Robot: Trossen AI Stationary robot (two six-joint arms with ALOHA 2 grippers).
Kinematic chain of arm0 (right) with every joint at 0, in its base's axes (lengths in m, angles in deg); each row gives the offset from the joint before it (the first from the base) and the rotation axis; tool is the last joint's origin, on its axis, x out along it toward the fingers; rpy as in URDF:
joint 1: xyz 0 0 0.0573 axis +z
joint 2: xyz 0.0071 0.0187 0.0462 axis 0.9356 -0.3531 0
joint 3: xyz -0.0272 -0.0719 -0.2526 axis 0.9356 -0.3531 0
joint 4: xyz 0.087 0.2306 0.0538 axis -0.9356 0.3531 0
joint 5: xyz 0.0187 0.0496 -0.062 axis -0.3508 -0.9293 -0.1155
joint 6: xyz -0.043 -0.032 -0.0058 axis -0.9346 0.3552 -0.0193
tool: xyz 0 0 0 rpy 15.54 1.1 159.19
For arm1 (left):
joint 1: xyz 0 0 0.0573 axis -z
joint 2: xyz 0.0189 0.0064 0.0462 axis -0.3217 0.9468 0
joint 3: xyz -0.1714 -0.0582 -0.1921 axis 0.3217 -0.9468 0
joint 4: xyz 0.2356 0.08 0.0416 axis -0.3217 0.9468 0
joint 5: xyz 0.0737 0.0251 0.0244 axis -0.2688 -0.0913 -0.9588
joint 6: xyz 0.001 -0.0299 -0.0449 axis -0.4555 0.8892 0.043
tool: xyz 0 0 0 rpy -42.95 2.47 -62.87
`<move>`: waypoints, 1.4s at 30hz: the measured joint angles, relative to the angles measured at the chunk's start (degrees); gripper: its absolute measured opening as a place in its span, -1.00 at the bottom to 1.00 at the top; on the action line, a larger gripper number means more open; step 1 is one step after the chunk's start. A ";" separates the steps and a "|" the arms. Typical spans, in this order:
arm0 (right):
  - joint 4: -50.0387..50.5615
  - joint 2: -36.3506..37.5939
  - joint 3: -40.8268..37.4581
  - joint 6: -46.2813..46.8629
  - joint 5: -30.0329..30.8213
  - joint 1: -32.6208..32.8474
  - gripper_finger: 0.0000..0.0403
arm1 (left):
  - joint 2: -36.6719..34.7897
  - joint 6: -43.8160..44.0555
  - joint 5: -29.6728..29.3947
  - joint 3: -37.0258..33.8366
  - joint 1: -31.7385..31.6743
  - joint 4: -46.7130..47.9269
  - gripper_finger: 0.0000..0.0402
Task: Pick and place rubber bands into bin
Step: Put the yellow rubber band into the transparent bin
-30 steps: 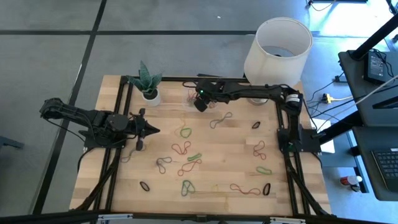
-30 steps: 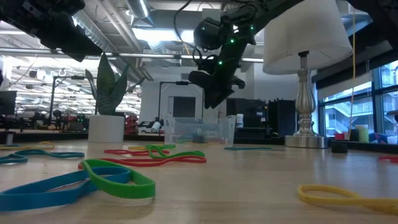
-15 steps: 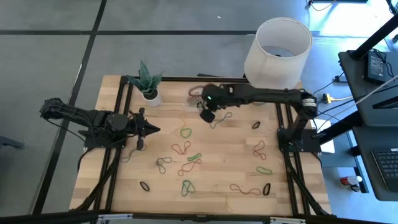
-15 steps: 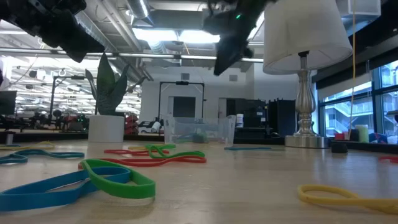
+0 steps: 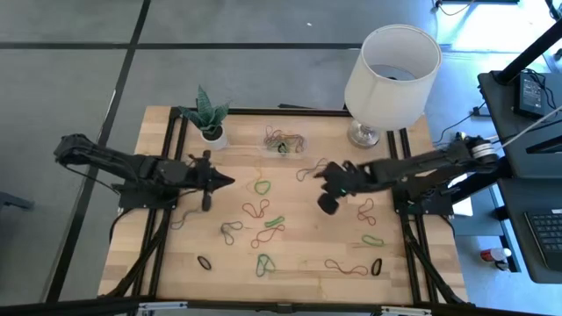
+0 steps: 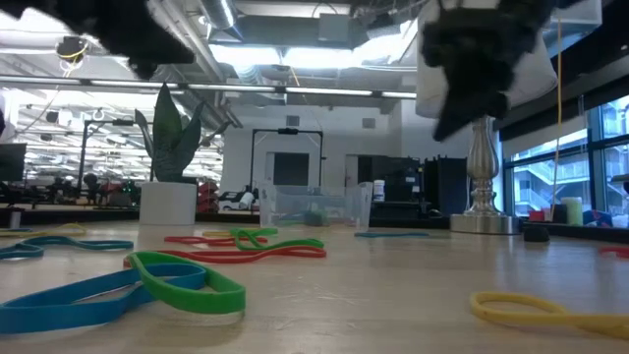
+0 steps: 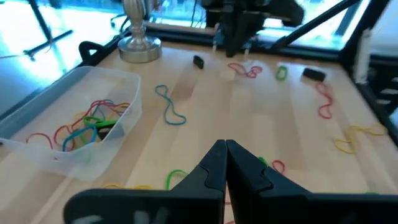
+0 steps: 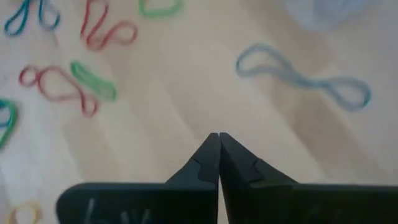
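Note:
Rubber bands lie scattered over the wooden table: a green one, a red one, a blue one and others. The clear bin stands near the far edge with several bands inside. My right gripper hovers shut above the table's middle right, nothing between its fingers. My left gripper is shut at the middle left, above the table, pointing toward the right.
A white lamp stands at the far right corner, its metal base on the table. A small potted plant stands at the far left. Black frame rails run along both table sides.
My right gripper has swung away from above the bin, toward the table's right and near edges, and now hangs over the middle right. My left gripper has edged slightly toward the right. The bands on the table lie as before.

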 joint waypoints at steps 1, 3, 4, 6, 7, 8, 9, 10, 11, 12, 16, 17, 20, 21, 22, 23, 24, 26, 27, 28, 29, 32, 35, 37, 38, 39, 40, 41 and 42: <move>-0.11 1.12 -1.65 1.01 0.04 0.85 -0.97 | 2.97 0.03 -0.46 2.06 0.00 0.14 -0.99; -0.16 2.85 -4.51 2.30 0.14 2.28 -0.98 | 9.03 0.04 -1.85 6.71 0.00 2.29 -0.99; -0.25 3.73 -5.74 2.55 0.16 2.92 -0.99 | 11.90 0.38 -2.82 9.26 0.00 3.94 -0.99; -0.37 5.41 -7.66 2.56 0.17 3.98 -0.98 | 17.09 1.87 -4.87 14.14 -0.14 8.61 -0.99; -0.51 6.07 -8.50 2.40 0.18 4.49 -0.97 | 19.40 2.71 -5.51 16.49 -0.34 10.83 -0.99; -0.50 6.62 -9.28 1.90 0.16 4.84 -0.96 | 21.45 3.88 -5.63 18.58 -0.54 13.09 -0.99; -0.32 7.14 -9.97 0.94 0.16 5.12 -0.96 | 23.36 4.86 -5.31 20.57 -0.77 15.22 -0.99; -0.50 7.68 -10.54 0.27 0.12 5.36 -0.96 | 24.93 5.40 -4.71 22.17 -0.91 16.99 -0.99; -0.55 8.19 -11.15 -0.47 0.12 5.50 -0.96 | 26.32 5.52 -4.13 23.43 -1.06 18.65 -0.99; -0.48 8.62 -11.67 -0.93 0.17 5.64 -0.96 | 27.62 5.54 -3.39 24.34 -1.23 20.18 -0.99; -0.66 9.72 -13.30 -3.58 0.18 5.69 -0.96 | 30.74 9.99 -2.02 25.62 -1.98 25.86 -0.99; -0.70 9.94 -13.67 -4.32 0.20 5.68 -0.96 | 31.07 12.47 -1.87 25.62 -2.30 28.27 -0.99; -1.34 10.11 -14.50 -6.09 0.10 5.68 -0.96 | 32.13 21.13 2.71 25.60 -4.07 40.00 -0.90; -1.52 10.23 -14.62 -6.48 0.08 5.68 -0.96 | 32.41 23.98 4.51 25.53 -4.75 43.70 -0.85; -2.20 10.24 -14.82 -6.75 0.00 5.68 -0.95 | 32.57 26.85 6.00 25.15 -5.32 46.78 -0.79; -2.49 10.24 -14.99 -6.91 -0.03 5.68 -0.95 | 32.60 29.57 7.24 24.54 -5.87 49.01 -0.72; -2.36 10.31 -15.08 -7.33 -0.04 5.68 -0.95 | 32.60 31.73 8.16 23.71 -6.45 50.41 -0.64; -2.70 10.39 -15.10 -8.25 -0.04 5.68 -0.95 | 32.60 34.84 10.13 21.74 -7.56 51.21 -0.48; -2.92 10.40 -15.10 -8.27 -0.04 5.68 -0.95 | 32.60 36.08 11.08 20.63 -8.02 51.08 -0.40; -2.93 10.47 -15.10 -8.33 -0.04 5.68 -0.95 | 32.60 37.04 12.16 19.25 -8.56 50.65 -0.34; -2.94 10.56 -15.10 -8.38 -0.04 5.68 -0.95 | 32.65 37.56 13.04 17.96 -9.00 49.98 -0.27; -3.13 10.59 -15.10 -8.36 -0.06 5.68 -0.95 | 32.90 38.80 16.98 14.41 -9.95 47.64 -0.16; -3.39 10.59 -15.10 -8.38 -0.32 5.68 -0.95 | 32.90 39.53 18.87 12.07 -10.27 45.02 -0.11; -3.45 10.59 -15.10 -8.39 -0.47 5.68 -0.95 | 32.90 39.53 18.70 10.77 -10.23 42.43 -0.11; -3.49 10.59 -15.10 -8.38 -0.47 5.68 -0.95 | 32.90 39.52 18.67 10.13 -10.17 41.34 -0.11; -3.49 10.59 -15.10 -8.34 -0.47 5.68 -0.95 | 33.14 39.38 18.67 9.67 -10.14 40.51 -0.11; -3.56 10.59 -15.10 -8.28 -0.47 5.68 -0.95 | 33.63 38.81 18.66 9.23 -10.14 39.51 -0.10; -3.74 10.59 -15.10 -8.26 -0.47 5.68 -0.95 | 34.22 38.42 18.67 8.86 -10.12 39.30 -0.10; -4.07 10.59 -15.10 -8.25 -0.47 5.68 -0.95 | 34.81 38.20 18.67 8.47 -10.12 39.46 -0.10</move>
